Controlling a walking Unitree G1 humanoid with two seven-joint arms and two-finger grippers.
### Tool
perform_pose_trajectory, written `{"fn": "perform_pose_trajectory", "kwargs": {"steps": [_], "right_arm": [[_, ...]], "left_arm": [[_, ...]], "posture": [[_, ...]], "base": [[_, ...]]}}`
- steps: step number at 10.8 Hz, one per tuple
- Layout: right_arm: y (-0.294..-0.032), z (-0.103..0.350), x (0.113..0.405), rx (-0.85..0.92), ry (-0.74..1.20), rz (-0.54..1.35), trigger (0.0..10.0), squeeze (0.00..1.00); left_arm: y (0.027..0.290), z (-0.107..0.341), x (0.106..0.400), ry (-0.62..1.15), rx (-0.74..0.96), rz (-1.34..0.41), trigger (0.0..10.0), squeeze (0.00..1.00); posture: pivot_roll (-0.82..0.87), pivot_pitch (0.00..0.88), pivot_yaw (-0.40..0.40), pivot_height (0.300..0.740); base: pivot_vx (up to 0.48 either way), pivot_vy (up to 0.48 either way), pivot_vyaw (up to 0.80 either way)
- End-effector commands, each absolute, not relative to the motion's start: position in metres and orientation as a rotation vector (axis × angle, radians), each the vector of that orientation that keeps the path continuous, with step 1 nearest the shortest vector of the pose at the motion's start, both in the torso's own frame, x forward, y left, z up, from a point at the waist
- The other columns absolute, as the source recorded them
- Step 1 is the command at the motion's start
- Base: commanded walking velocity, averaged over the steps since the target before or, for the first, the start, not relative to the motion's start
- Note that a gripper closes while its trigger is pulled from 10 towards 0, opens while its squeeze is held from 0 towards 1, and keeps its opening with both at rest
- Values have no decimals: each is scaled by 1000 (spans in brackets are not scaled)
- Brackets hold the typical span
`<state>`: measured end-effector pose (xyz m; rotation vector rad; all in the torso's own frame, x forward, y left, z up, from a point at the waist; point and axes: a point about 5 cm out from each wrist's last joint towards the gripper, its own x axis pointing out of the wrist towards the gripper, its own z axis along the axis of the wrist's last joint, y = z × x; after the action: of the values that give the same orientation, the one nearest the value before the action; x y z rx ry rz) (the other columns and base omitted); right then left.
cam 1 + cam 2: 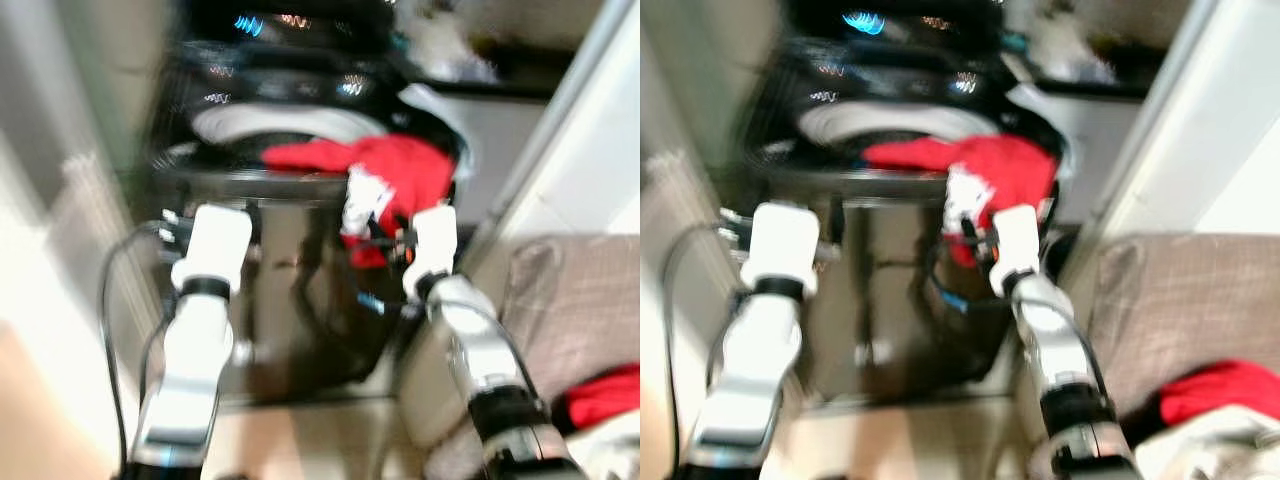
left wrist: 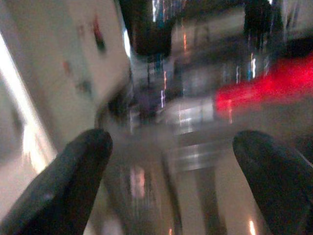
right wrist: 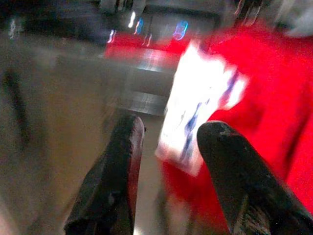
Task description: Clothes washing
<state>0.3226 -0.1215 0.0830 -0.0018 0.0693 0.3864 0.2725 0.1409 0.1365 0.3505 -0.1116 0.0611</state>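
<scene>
Red cloth [image 1: 400,170]: hangs over the washer [image 1: 300,290] rim, far right.
Feel: looks soft, light, floppy. Grab a bunched fold.
Right gripper [image 3: 168,161]: fingers apart, just beside the cloth.
Left gripper [image 2: 171,171]: fingers wide apart, holding nothing.

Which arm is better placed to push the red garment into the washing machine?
The right. Its right gripper is open directly before the red garment hanging over the washing machine rim; the left gripper faces the front panel.

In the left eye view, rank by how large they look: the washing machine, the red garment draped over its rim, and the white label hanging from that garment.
1. washing machine, the largest by far.
2. red garment, draped over the machine's front rim.
3. white label, the smallest, hanging from the garment.
Blur softens the edges but leaves the order plain.
</scene>
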Motion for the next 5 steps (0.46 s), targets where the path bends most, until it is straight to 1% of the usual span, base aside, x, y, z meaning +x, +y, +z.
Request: {"fn": "perform_pose_trajectory", "kwargs": {"steps": [1, 2, 3, 4, 5], "right_arm": [[-135, 65, 318, 2, 148, 352, 10000, 0], [-147, 27, 304, 17, 328, 308, 10000, 0], [-150, 12, 295, -30, 395, 301, 10000, 0], [-149, -11, 281, -4, 544, 307, 10000, 0], [-163, -44, 252, -11, 806, 128, 10000, 0]], "left_arm": [[136, 118, 276, -24, 324, 2, 10000, 0], [137, 63, 274, 204, 336, -128, 10000, 0], [138, 29, 265, 333, 400, -221, 10000, 0], [146, -20, 244, 583, 367, -299, 10000, 0], [147, -61, 216, 842, 330, -332, 10000, 0]], "posture": [[70, 0, -64, 740], [68, 0, -62, 740], [67, 0, -59, 740], [51, 0, -45, 740], [46, 0, -40, 740]], "base": [[0, 0, 0], [0, 0, 0], [0, 0, 0], [0, 0, 0], [0, 0, 0]]}}
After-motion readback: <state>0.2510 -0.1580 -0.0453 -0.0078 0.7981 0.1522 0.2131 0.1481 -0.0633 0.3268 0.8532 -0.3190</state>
